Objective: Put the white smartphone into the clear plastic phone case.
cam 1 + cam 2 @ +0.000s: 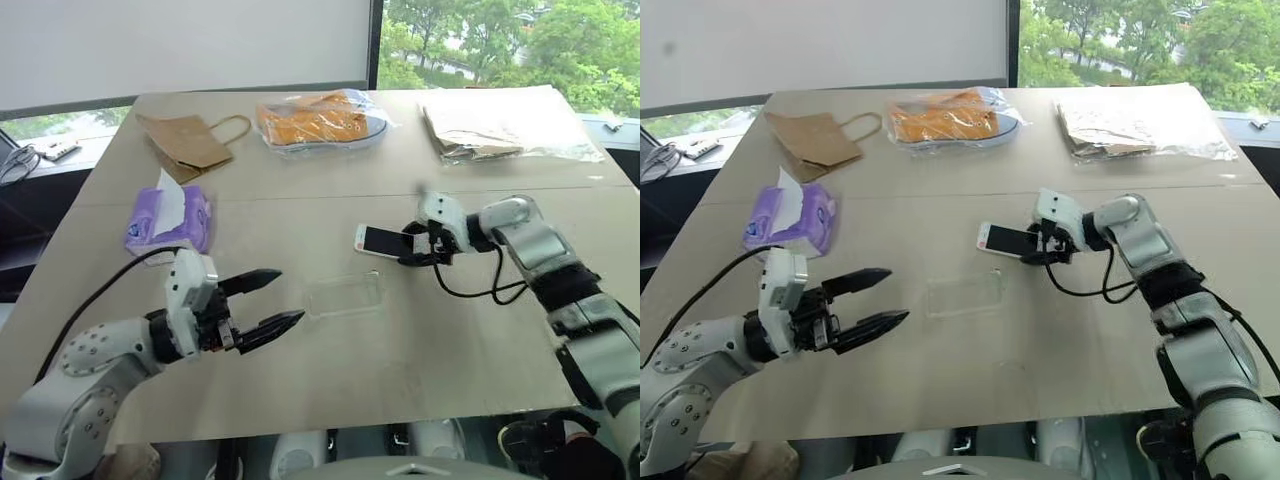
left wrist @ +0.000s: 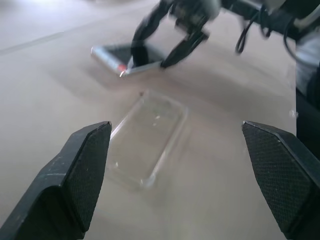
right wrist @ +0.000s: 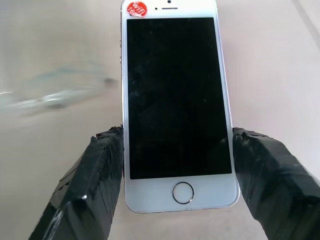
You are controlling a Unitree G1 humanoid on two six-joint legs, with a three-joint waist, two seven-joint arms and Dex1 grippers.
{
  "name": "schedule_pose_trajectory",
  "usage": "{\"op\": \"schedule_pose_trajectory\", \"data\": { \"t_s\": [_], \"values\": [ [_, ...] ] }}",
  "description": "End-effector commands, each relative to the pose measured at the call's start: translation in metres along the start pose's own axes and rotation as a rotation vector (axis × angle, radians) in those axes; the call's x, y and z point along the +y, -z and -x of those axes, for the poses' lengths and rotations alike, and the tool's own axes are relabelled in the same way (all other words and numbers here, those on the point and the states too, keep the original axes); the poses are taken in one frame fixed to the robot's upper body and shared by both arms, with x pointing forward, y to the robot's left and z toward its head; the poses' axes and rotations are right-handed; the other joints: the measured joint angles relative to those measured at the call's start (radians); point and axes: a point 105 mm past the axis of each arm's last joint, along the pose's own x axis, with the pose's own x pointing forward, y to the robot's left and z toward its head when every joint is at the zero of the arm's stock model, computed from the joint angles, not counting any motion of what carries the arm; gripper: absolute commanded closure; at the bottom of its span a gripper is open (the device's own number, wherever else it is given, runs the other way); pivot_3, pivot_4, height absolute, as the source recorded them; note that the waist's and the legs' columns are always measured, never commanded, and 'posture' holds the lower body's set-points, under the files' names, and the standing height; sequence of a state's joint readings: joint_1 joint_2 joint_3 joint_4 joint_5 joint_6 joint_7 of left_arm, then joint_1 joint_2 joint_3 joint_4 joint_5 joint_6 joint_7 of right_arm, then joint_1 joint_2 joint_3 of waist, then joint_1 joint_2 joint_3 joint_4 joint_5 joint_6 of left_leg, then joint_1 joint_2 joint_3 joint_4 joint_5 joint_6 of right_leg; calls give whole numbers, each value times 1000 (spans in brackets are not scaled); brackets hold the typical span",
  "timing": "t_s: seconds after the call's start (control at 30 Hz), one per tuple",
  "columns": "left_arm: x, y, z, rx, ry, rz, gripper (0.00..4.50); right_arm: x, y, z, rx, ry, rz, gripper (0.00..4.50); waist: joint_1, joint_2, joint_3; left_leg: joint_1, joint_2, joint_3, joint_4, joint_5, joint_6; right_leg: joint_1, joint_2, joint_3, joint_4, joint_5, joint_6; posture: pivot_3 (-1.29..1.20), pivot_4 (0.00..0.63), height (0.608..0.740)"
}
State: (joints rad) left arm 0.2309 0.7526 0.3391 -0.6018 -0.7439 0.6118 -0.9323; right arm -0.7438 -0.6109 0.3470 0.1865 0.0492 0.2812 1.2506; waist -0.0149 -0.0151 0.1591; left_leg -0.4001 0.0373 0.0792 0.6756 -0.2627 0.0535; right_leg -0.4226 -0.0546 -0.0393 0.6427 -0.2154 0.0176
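Smartphone first: the small flat white smartphone with its black screen [image 3: 176, 107] sits between the two black fingers of the right claw [image 1: 420, 247], which pinch its long edges near the home-button end. It hangs screen-up just above the pale wooden counter [image 1: 420, 340], its far end pointing toward the robot's left. The hold looks shallow, since only the lower part of the phone lies between the fingers, so a tilt or a bump against the case rim could make it pivot or slip out.

Near it, a little closer to the robot, the thin clear plastic phone case [image 1: 345, 296] lies flat and empty on the counter, apart from the phone. It is light and nothing pins it; pressing the phone in from one side would probably shove it along the counter instead of seating it. Whether its open side faces up is hard to tell.

The left claw [image 1: 278, 301] hovers just beside the case, fingers spread wide, holding nothing. A purple tissue pack [image 1: 168, 220] lies well apart.
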Motion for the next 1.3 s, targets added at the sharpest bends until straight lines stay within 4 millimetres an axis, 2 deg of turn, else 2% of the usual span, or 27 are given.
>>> {"op": "schedule_pose_trajectory", "data": {
  "t_s": [0.03,0.2,0.4,0.77,0.93,1.0,1.07,1.1,1.13,1.17,1.2,1.27,1.3],
  "values": [
    [5,6,1,26,7,-38,184,16,-31,4,16,-32,177,1594,0,0,0,1,0,0,-1,0,1,0,0,0,0,0,0,0,150,740],
    [11,14,0,41,28,-34,184,43,-40,-16,45,-103,204,1594,3,0,0,3,1,-1,-5,1,-1,-1,2,-1,0,0,0,0,150,740],
    [13,22,6,82,57,-41,184,49,-34,-35,116,-106,201,1594,4,0,0,-1,0,2,-5,1,-1,-5,0,-1,0,0,-1,0,150,740],
    [15,29,11,102,55,-57,184,56,-33,-41,174,-126,225,1594,3,0,0,-1,1,4,-6,0,-1,-7,0,-1,0,0,-1,0,150,740],
    [14,31,11,101,51,-56,184,53,-47,-35,129,-118,212,1594,2,0,0,-1,1,4,-6,0,-1,-7,0,-1,0,0,-1,0,150,740],
    [15,31,11,100,48,-55,184,53,-58,-31,75,-115,174,1036,2,0,0,-1,1,4,-6,0,-1,-7,0,-1,0,0,-1,0,150,740],
    [16,33,11,102,43,-56,184,54,-72,-27,-8,-110,149,226,2,0,0,-1,1,4,-6,0,-1,-7,0,-1,0,0,-1,0,150,740],
    [17,33,10,104,41,-57,184,55,-77,-26,-41,-105,142,40,2,0,0,-1,1,4,-6,0,-1,-7,0,-1,0,0,-1,0,150,740],
    [18,34,9,102,36,-56,184,53,-84,-25,-83,-84,100,40,2,0,0,-1,1,4,-6,0,-1,-7,0,-1,0,0,-1,0,150,740],
    [19,34,7,100,34,-57,184,51,-88,-25,-111,-62,72,154,2,0,0,-1,1,4,-6,0,-1,-7,0,-1,0,0,-1,0,150,740],
    [20,35,5,98,32,-60,184,50,-90,-25,-128,-48,50,524,2,0,0,-1,1,3,-6,0,-1,-7,0,-1,0,0,-1,0,150,740],
    [21,35,2,96,31,-64,755,53,-92,-27,-146,-48,42,1488,4,0,0,-1,1,3,-6,0,-1,-7,0,0,0,0,-1,0,150,740],
    [21,37,1,101,40,-66,884,54,-92,-28,-157,-50,29,1763,4,0,0,-2,1,3,-6,0,-1,-7,-1,-1,0,0,-1,0,150,740]
  ]
}}
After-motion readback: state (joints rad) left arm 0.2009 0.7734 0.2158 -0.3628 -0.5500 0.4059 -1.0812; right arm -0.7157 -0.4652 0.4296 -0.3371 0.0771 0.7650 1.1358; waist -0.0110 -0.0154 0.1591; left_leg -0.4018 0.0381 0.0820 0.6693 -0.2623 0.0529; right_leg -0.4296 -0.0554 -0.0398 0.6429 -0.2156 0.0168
